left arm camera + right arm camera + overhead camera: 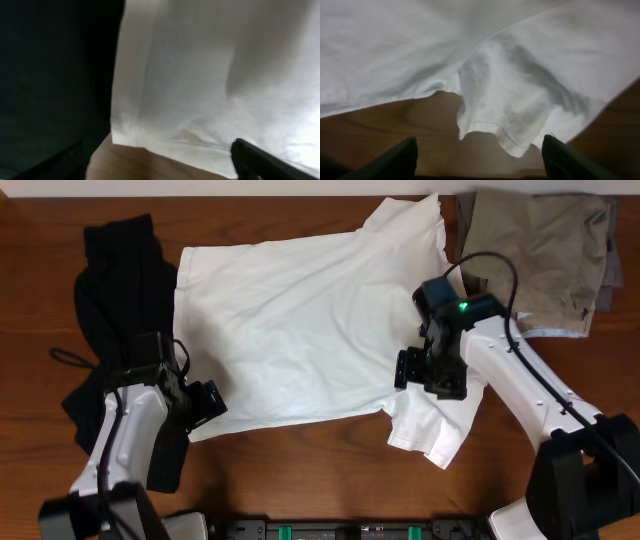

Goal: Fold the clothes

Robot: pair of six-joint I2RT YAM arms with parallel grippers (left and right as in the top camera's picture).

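The clothes lie on a wooden table. A large white T-shirt [300, 330] is spread flat in the middle. My left gripper [205, 405] sits at its lower-left corner, next to the black garment [115, 290]. In the left wrist view both dark fingers show, one over the shirt's hem [200, 145], with nothing gripped. My right gripper [420, 370] hovers at the shirt's lower-right sleeve [435, 425]. Its fingers stand wide apart, open [480, 165], and the sleeve's hem [490, 125] lies just ahead of them.
A khaki piece [535, 250] lies at the back right with a grey piece [612, 270] beside it. The black garment [50, 75] fills the left of the left wrist view. Bare wood [300, 470] runs along the table's front edge.
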